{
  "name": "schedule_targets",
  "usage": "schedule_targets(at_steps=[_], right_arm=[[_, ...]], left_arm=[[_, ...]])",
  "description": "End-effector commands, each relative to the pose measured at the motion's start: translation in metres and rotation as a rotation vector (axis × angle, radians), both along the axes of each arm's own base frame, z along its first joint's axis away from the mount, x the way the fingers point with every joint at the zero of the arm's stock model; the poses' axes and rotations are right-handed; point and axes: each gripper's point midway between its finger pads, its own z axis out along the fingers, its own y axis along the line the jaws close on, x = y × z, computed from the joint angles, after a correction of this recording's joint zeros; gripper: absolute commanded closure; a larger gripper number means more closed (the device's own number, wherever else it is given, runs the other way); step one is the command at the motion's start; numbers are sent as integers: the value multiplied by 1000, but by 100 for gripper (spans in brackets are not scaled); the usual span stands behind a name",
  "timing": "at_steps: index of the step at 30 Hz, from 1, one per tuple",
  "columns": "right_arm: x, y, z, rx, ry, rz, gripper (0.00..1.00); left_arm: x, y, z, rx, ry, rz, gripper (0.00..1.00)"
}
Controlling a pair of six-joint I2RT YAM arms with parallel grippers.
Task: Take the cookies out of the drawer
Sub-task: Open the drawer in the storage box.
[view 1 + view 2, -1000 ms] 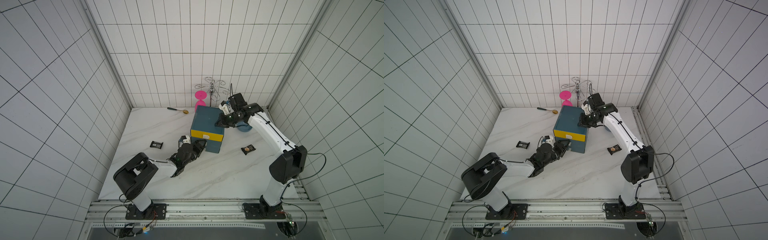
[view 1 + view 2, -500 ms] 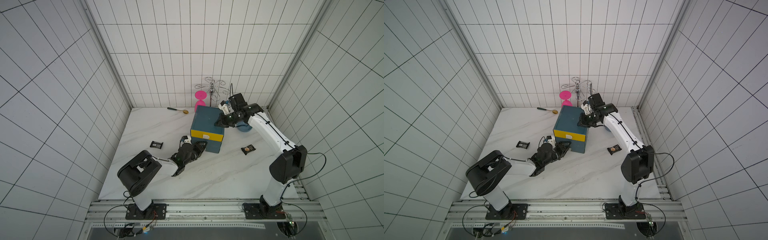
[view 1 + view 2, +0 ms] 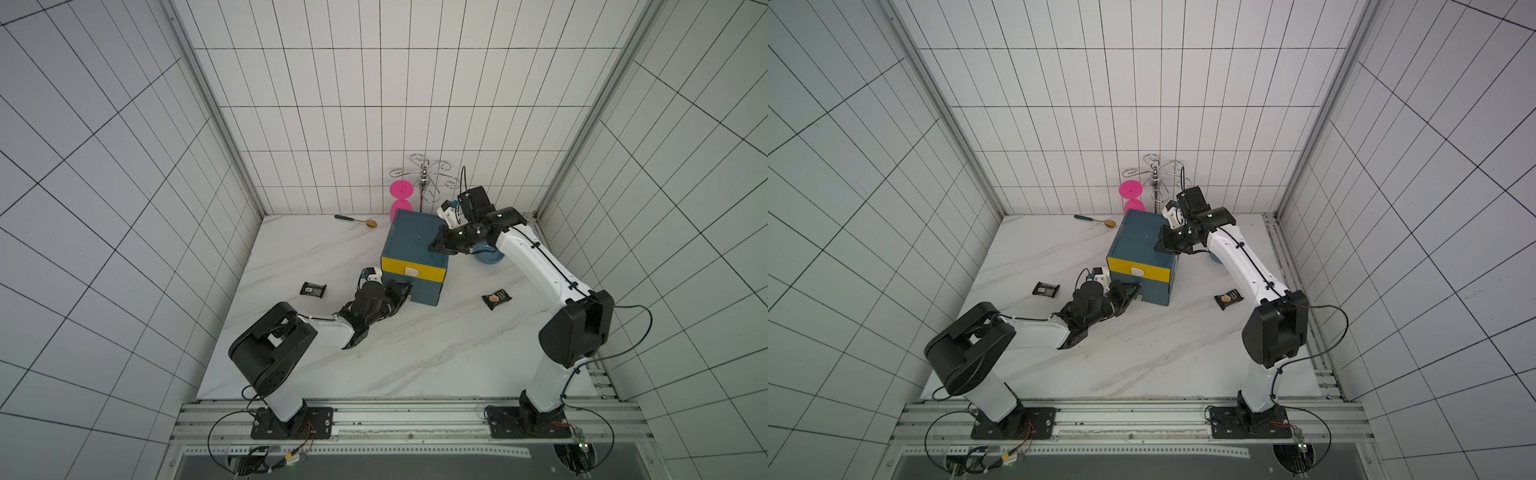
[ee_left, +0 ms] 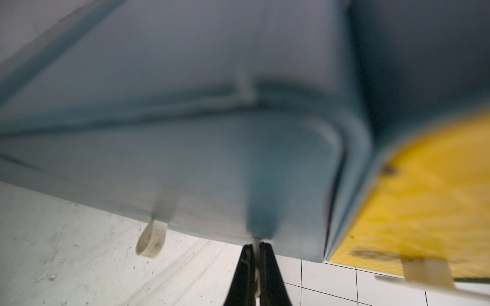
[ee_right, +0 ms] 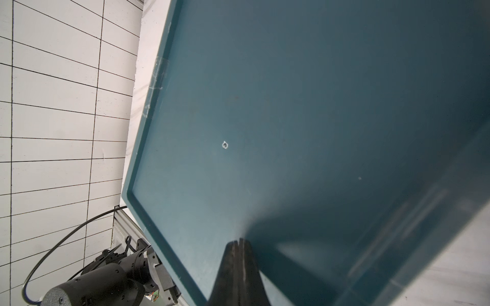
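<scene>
Cookies: unseen, likely inside the shut lower drawer. Likely light, slick, brittle: pinch end seam. Left gripper (image 4: 256, 245) clamps tab (image 4: 256, 267) of lower drawer (image 3: 430, 293); right gripper (image 5: 239, 241) closed, on cabinet top.

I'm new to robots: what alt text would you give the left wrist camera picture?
Blurred close-up: the left gripper is shut on a thin white strip at the edge of a blue drawer box, near its yellow drawer front; marble table beyond.
</scene>
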Motion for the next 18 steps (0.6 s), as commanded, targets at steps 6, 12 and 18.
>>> schedule_targets(at_steps=[6,12,18], right_arm=[[-22,-29,-76,-207,229,-34,100],[-22,-29,-76,-209,232,-36,100],[-22,-29,-78,-212,238,-35,100]], left_arm=[[-41,9,11,54,-20,-44,100],[-81,27,-5,87,28,-51,100],[-104,42,-10,118,49,-38,100]])
